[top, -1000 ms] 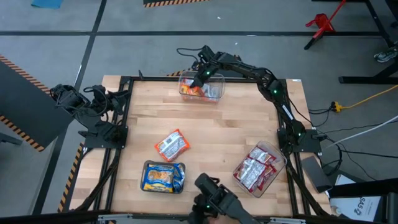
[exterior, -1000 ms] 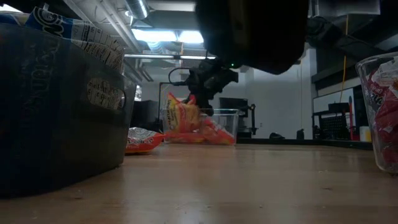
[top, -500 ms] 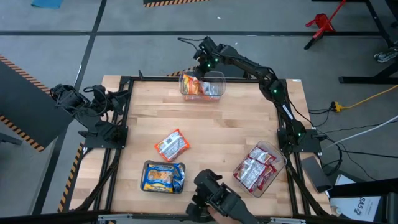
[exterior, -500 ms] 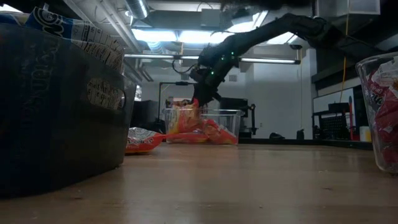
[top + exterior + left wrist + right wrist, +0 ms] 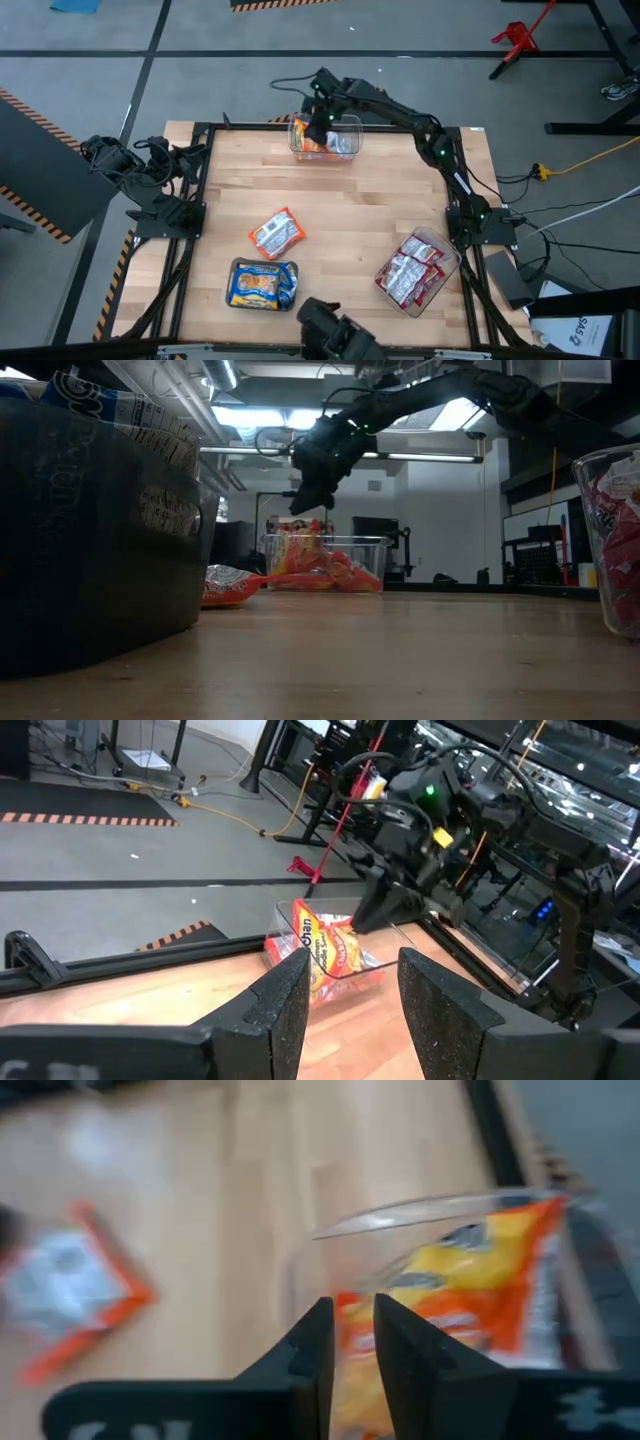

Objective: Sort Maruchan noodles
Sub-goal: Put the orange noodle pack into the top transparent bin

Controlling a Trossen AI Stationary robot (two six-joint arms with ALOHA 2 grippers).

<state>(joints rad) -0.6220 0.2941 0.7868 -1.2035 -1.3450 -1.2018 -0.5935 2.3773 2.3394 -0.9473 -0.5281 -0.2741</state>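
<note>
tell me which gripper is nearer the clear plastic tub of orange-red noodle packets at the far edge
Right. The right gripper hangs just above the clear plastic tub of orange-red noodle packets, fingers nearly closed and empty. The left gripper waits off the table's left edge, well away.

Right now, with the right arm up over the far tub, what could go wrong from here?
An orange packet stands on end in the far tub, leaning on the wall; it may tip out. The right gripper hangs just above it, fingers nearly together, and could snag it. One orange-and-white packet lies loose mid-table, still unsorted. The left gripper waits at the table's left edge.
</note>
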